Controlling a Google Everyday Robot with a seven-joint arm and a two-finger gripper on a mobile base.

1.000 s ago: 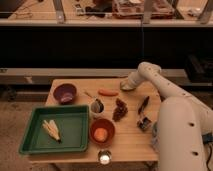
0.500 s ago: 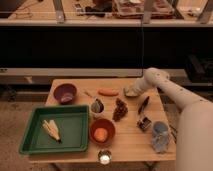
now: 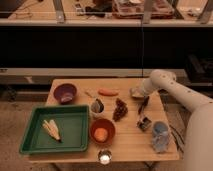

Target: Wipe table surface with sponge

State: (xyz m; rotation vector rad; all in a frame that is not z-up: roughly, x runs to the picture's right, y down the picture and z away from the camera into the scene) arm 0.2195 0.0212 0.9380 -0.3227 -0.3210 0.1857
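The scene is dim and warm-toned, with a yellowish cast over the wooden counter (image 3: 75,150). Light seems to fall from above, leaving the dark shelf front behind the counter nearly black. The whole view is soft and grainy, so small items show little detail. The gripper (image 3: 136,92), over the back of the counter right of centre, is a pale blur against the wood. The white arm (image 3: 180,95) reads brightest, and a small metal cup at the front edge gleams.
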